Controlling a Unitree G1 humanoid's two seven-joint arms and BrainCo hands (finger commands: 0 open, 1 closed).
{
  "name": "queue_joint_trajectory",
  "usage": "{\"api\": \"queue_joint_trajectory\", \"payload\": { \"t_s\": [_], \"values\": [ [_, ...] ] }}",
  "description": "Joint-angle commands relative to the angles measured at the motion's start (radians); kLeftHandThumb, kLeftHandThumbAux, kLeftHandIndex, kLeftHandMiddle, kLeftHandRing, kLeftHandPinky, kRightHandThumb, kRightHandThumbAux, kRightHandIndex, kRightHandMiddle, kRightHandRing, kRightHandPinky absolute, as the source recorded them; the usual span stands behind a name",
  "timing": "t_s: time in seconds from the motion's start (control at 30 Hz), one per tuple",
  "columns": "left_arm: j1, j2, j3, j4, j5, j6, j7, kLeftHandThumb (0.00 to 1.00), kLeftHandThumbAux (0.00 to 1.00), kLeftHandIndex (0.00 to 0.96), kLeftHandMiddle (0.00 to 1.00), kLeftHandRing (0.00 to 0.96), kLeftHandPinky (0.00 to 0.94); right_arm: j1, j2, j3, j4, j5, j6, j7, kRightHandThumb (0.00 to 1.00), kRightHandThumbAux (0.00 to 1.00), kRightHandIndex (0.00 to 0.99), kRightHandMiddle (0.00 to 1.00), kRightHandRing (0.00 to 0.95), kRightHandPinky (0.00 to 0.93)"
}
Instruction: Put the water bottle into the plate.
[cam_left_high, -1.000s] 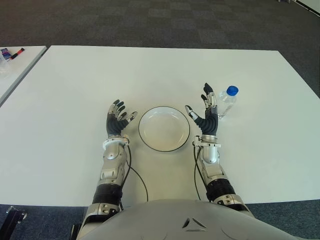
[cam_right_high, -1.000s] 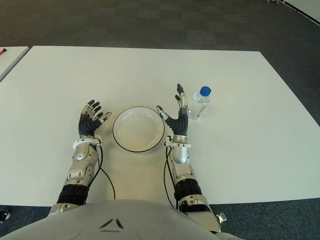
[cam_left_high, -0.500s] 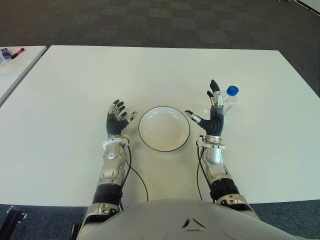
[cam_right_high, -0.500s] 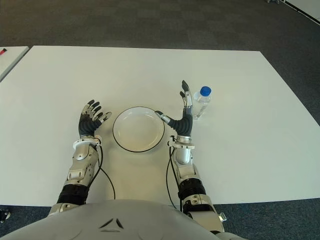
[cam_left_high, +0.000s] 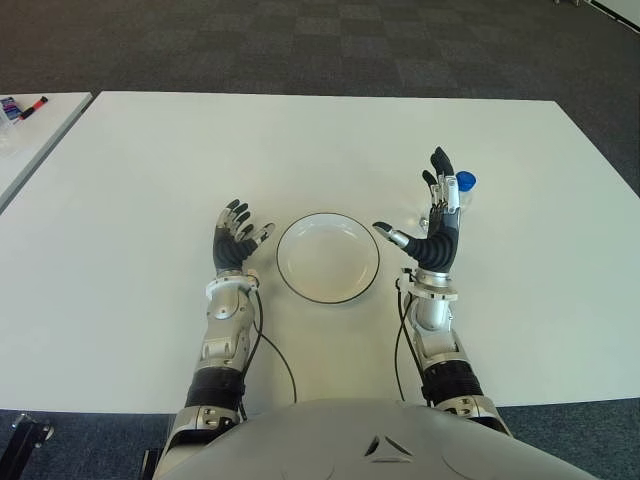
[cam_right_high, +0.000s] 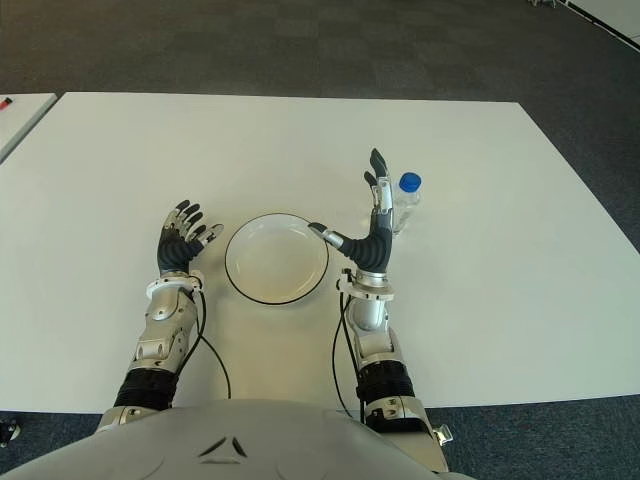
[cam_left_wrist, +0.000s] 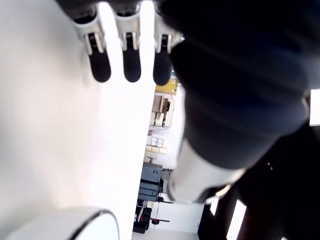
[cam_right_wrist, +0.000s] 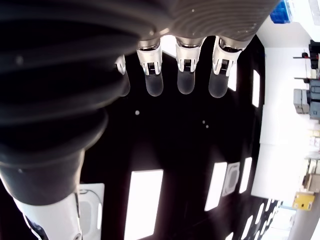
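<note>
The bottle (cam_left_high: 457, 197) stands upright just behind the right robot hand (cam_left_high: 433, 225), whose fingers are spread and empty. The plate (cam_left_high: 328, 257) lies between that hand and the left robot hand (cam_left_high: 236, 247), also spread, on the desk (cam_left_high: 150, 170).

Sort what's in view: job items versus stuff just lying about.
Job: bottle, upright on the table; plate; right hand, open, raised beside the bottle.

Lying about: left hand, idle left of the plate; markers on the side table.
</note>
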Motion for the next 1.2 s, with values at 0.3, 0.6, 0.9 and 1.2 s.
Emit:
{"api": "queue_joint_trajectory", "payload": {
  "t_s": [0.3, 0.6, 0.9, 1.2],
  "values": [
    [-0.013, -0.055, -0.007, 0.037, 0.010, -0.001, 0.015, 0.058, 0.998, 0.156, 0.186, 0.166, 0.193, -0.020, -0.006, -0.054, -0.012, 0.003, 0.018, -0.026, 0.000, 0.851, 0.050, 0.047, 0.036, 0.081],
    [-0.019, -0.058, -0.005, 0.046, 0.003, -0.003, 0.013, 0.053, 0.998, 0.154, 0.185, 0.165, 0.191, -0.079, -0.032, -0.109, 0.047, -0.087, -0.057, -0.138, 0.000, 0.888, 0.047, 0.044, 0.036, 0.085],
    [-0.021, -0.060, -0.005, 0.049, 0.004, -0.007, 0.015, 0.060, 0.998, 0.161, 0.189, 0.166, 0.190, -0.115, -0.070, -0.140, 0.089, -0.129, -0.108, -0.206, 0.000, 0.891, 0.032, 0.031, 0.032, 0.085],
    [-0.020, -0.060, -0.007, 0.049, 0.009, -0.013, 0.016, 0.072, 0.998, 0.168, 0.191, 0.167, 0.188, -0.133, -0.089, -0.150, 0.107, -0.136, -0.128, -0.232, 0.000, 0.892, 0.016, 0.020, 0.024, 0.083]
  ]
}}
